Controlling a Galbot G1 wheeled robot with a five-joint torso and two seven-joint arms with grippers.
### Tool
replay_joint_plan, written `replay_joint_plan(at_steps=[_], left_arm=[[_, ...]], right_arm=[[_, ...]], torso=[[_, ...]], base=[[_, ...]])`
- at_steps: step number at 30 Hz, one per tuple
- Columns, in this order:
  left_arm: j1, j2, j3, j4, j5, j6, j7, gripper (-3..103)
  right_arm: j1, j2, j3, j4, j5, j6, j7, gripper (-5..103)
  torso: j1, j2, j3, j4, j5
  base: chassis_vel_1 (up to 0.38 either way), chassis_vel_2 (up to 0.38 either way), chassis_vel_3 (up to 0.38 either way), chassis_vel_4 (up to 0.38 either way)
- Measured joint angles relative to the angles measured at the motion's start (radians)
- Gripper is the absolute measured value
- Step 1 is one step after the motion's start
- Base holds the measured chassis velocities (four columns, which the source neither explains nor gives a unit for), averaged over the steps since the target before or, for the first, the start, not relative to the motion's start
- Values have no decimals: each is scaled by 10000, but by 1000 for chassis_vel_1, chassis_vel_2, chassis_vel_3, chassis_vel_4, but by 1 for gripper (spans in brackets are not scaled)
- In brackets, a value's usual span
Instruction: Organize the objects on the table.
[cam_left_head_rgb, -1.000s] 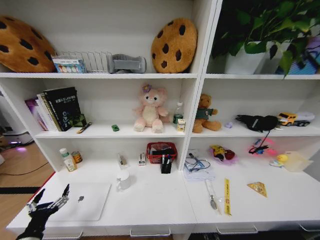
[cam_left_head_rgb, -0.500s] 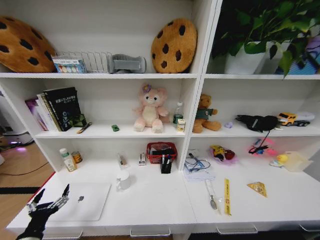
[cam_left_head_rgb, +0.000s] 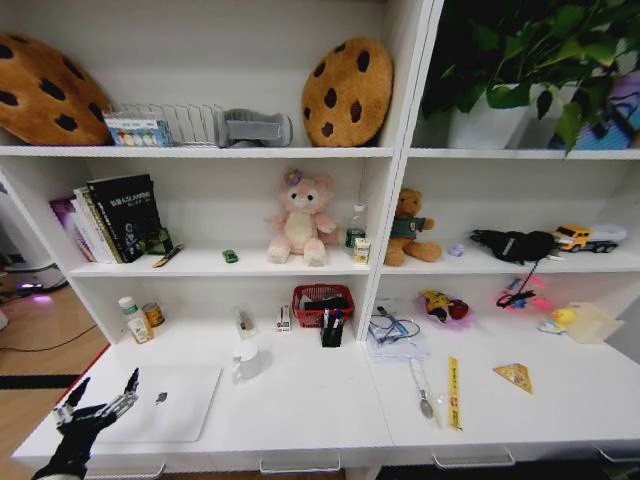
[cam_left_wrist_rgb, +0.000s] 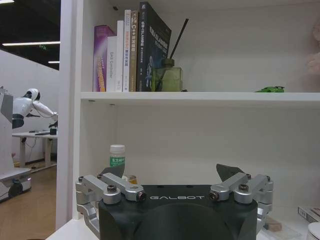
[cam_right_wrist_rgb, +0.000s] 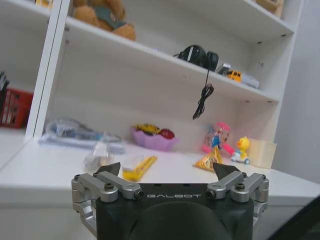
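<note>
The silver laptop lies shut at the front left of the white table. My left gripper hangs open just off the table's left front corner, beside the laptop; its jaws stand wide with nothing between them. A tiny green toy car sits on the middle shelf. On the right half of the table lie a yellow triangular piece and a yellow ruler. My right gripper is open and empty, low in front of the table's right edge, facing the triangular piece.
A white mug, a red basket and small bottles stand near the back of the table. A purple bowl and a plastic bag sit on the right. Plush toys, books and cookie cushions fill the shelves above.
</note>
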Motion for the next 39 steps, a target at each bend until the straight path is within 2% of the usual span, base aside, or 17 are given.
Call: replay_joint_plan(at_steps=[2, 5, 10, 11, 13, 17, 19, 28, 39], left_arm=[[-1, 0, 0, 0, 0, 0, 0, 100], [0, 0, 0, 0, 0, 0, 0, 100], [0, 0, 0, 0, 0, 0, 0, 100], [0, 0, 0, 0, 0, 0, 0, 100], [0, 0, 0, 0, 0, 0, 0, 100], [0, 0, 0, 0, 0, 0, 0, 100], [-1, 0, 0, 0, 0, 0, 0, 100], [0, 0, 0, 0, 0, 0, 0, 100], [0, 0, 0, -1, 0, -1, 0, 100]], right_arm=[[-16, -44, 61, 297, 153, -55, -34, 100], [179, -355, 380, 1141, 747, -506, -323, 100], [846, -762, 818, 1389, 1171, -1033, -665, 100], [846, -762, 818, 1389, 1171, -1033, -665, 100], [1353, -990, 964, 1383, 1272, -1546, -532, 100], [1768, -1228, 1012, 1279, 1376, -1838, -499, 100], [2055, -1487, 1100, 1370, 1752, -2163, -629, 100], [2600, -2007, 1327, 1218, 2333, -2581, -723, 100], [3572, -2701, 1487, 418, 3217, -3514, -330, 100]], torso=[[0, 0, 0, 0, -1], [0, 0, 0, 1, 0], [1, -1, 1, 1, 2], [1, -1, 1, 1, 2], [2, -2, 1, 1, 3], [3, -3, 1, 1, 4], [3, -3, 1, 1, 3], [3, -2, 1, 1, 0], [2, -2, 1, 1, 5]], base=[[0, 0, 0, 0], [0, 0, 0, 0], [0, 0, 0, 0], [0, 0, 0, 0], [0, 0, 0, 0], [0, 0, 0, 0], [0, 0, 0, 0], [-2, -13, 5, 2], [-137, -133, 135, 138]])
